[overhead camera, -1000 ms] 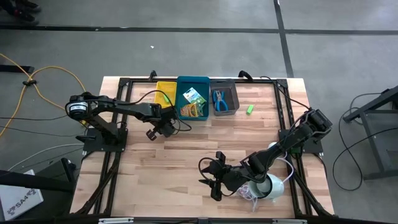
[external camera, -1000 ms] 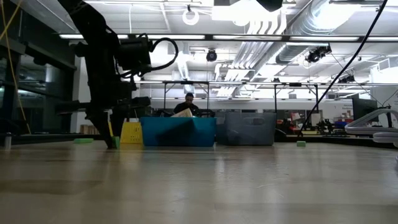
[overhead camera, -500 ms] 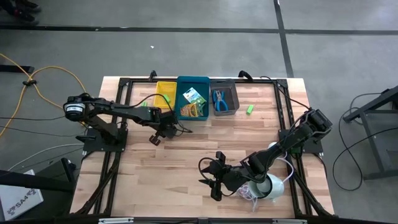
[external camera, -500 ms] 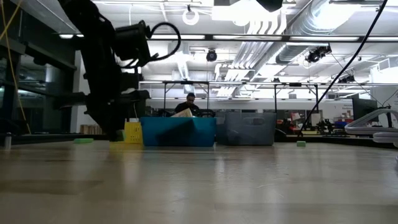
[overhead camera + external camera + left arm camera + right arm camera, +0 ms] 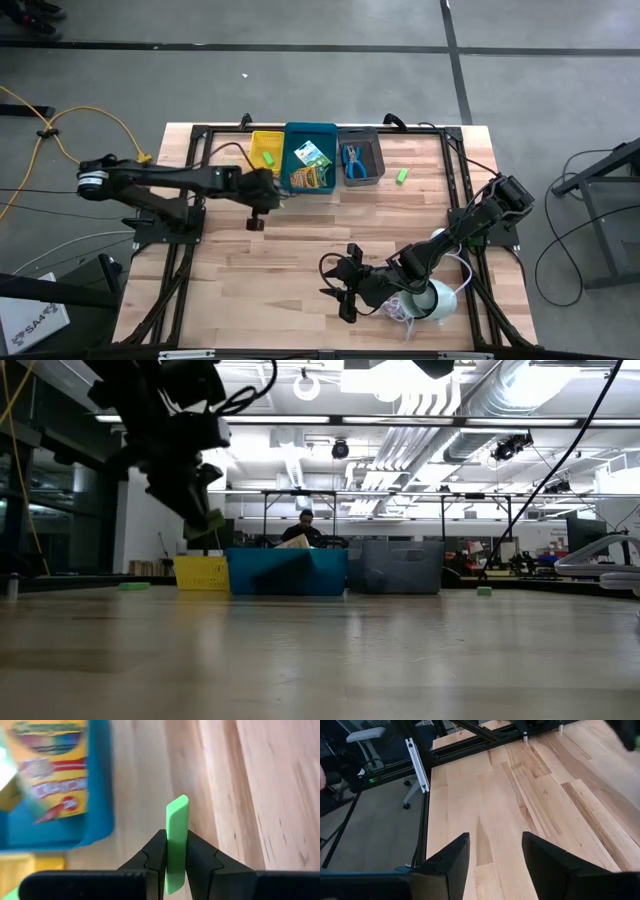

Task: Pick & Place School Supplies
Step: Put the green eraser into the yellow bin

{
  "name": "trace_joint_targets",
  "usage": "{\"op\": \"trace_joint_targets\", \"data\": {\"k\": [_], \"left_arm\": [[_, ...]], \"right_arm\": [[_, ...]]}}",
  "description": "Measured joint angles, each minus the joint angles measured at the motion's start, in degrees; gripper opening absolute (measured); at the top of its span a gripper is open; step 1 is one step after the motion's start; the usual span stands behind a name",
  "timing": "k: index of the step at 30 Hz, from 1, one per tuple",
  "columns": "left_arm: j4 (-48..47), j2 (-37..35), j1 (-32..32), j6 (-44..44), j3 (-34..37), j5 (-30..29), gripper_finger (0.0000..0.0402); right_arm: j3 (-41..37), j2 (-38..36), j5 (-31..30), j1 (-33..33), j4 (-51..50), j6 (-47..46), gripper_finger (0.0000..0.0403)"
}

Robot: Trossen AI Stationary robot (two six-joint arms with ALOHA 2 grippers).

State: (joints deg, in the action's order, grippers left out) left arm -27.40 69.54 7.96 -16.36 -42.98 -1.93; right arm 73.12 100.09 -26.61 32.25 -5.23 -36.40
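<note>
My left gripper (image 5: 268, 197) hangs above the table just in front of the yellow bin (image 5: 255, 138) and the blue bin (image 5: 310, 128), shut on a small bright green piece (image 5: 177, 827); the low view shows it raised (image 5: 208, 520). A crayon box and a white-and-green packet lie in the blue bin. Blue-handled pliers (image 5: 353, 162) lie in the grey bin (image 5: 376, 150). One green piece (image 5: 267, 157) lies in the yellow bin and another (image 5: 400, 176) flat on the table right of the grey bin. My right gripper (image 5: 335, 288) waits open near the front edge. My left gripper pinches the green piece by its two flat faces (image 5: 177, 851) between the two fingers. Its far end (image 5: 179, 804) sticks out past the fingertips. The fingers slant down from the table's left side. The piece is clear of the table.
A round white device with a coiled cord (image 5: 432, 300) sits at the front right, under my right arm. The three bins stand in a row along the far edge. Bare wood (image 5: 300, 240) lies between the bins and my right gripper.
My left gripper has risen from the tabletop with the green piece, which is now lifted clear. Its wrist has rolled as it rose, and the arm has drawn back a little toward the table's left edge. The right arm has kept still.
</note>
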Motion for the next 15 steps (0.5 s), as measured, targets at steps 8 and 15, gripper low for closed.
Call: {"op": "trace_joint_targets", "data": {"k": [8, 15], "left_arm": [[0.3, -5.3, 8.5, 8.6, 0.0, -0.8, 0.0047], [0.7, -5.9, 17.8, 13.3, 0.0, -4.4, 0.0047]], "right_arm": [[0.0, 0.0, 0.0, 0.0, 0.3, 0.0, 0.0173], [0.0, 0.0, 0.0, 0.0, 0.3, 0.0, 0.0173]]}}
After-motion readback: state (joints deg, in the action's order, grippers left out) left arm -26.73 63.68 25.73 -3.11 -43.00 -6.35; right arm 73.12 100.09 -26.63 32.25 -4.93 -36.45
